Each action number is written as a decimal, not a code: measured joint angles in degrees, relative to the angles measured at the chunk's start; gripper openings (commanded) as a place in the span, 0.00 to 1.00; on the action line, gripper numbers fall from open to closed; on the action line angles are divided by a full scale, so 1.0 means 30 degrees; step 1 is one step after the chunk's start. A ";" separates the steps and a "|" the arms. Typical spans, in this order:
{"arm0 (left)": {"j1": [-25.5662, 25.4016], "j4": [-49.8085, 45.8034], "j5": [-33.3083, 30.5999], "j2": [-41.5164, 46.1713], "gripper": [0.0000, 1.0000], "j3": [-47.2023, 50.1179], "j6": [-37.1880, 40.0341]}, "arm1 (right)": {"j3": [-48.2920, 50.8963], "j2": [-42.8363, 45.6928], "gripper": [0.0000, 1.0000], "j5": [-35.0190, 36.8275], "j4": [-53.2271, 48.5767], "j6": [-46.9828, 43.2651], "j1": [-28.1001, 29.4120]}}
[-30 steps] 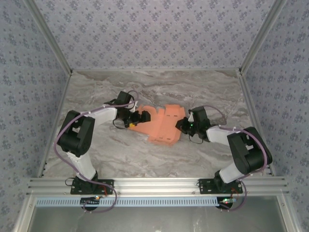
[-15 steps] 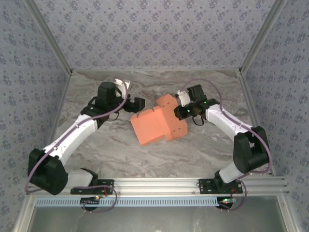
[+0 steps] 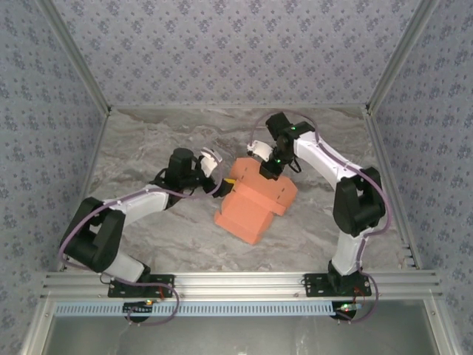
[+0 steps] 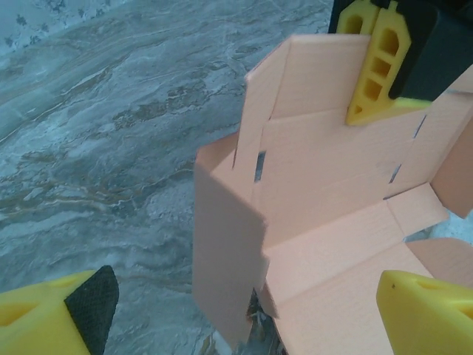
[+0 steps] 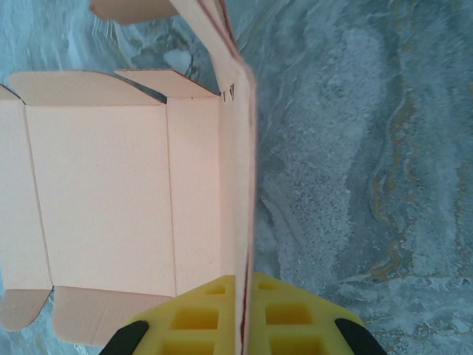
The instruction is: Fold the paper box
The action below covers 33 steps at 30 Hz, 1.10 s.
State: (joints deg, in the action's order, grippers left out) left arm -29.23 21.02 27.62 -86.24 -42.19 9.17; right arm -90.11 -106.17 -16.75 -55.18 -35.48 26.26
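The salmon-orange paper box (image 3: 255, 203) stands partly folded in the middle of the marble table, its flaps raised. My right gripper (image 3: 268, 167) reaches down from behind and is shut on the box's far upright panel. In the right wrist view the gripper (image 5: 242, 285) pinches that thin panel (image 5: 238, 185) edge-on, with the flat inner sheet (image 5: 103, 192) spread to the left. My left gripper (image 3: 224, 176) sits at the box's left side, open. In the left wrist view its gripper (image 4: 244, 296) straddles a raised side flap (image 4: 225, 251), its yellow fingers (image 4: 52, 318) wide and apart from it.
Marble tabletop (image 3: 162, 140) runs bare to the left and back. Patterned walls enclose the back and both sides. An aluminium rail (image 3: 236, 281) carries the arm bases along the near edge.
The right arm has swung toward the back, carrying the box's gripped edge with it, and the box has turned and tipped up. The left gripper has risen at the box's left side.
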 measured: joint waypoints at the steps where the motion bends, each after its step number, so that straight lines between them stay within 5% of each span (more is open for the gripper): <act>1: -0.0051 0.0641 -0.0066 -0.0182 0.92 0.0277 -0.0109 | -0.0197 -0.0248 0.02 0.0066 -0.0299 -0.0248 0.0080; 6: -0.0277 0.3541 -0.0175 -0.1545 0.89 0.0867 -0.1093 | -0.0342 -0.0634 0.01 0.0532 -0.1122 -0.1158 0.0648; 15: -0.1013 0.6047 -0.0306 -0.3694 0.39 0.1071 -0.1829 | 0.1596 0.0546 0.05 0.1537 0.0372 -0.2863 0.1443; 21: -0.1013 0.6535 -0.0095 -0.3453 0.33 0.2076 -0.1377 | 0.1654 0.0721 0.16 0.2550 0.0816 -0.3235 0.1508; 29: -0.1013 0.6696 -0.0080 -0.3417 0.05 0.2922 -0.1217 | 0.1654 0.0721 0.24 0.2674 0.1049 -0.3337 0.1515; 33: -0.1013 0.7111 -0.0321 -0.3417 0.00 0.2922 -0.1362 | 0.1807 0.0918 0.24 0.2681 0.1180 -0.3337 0.1515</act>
State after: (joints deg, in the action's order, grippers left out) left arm -32.27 42.35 26.65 -96.49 -33.43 5.08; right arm -84.68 -103.42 -8.71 -51.64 -45.50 30.81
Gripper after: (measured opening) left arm 0.049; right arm 0.242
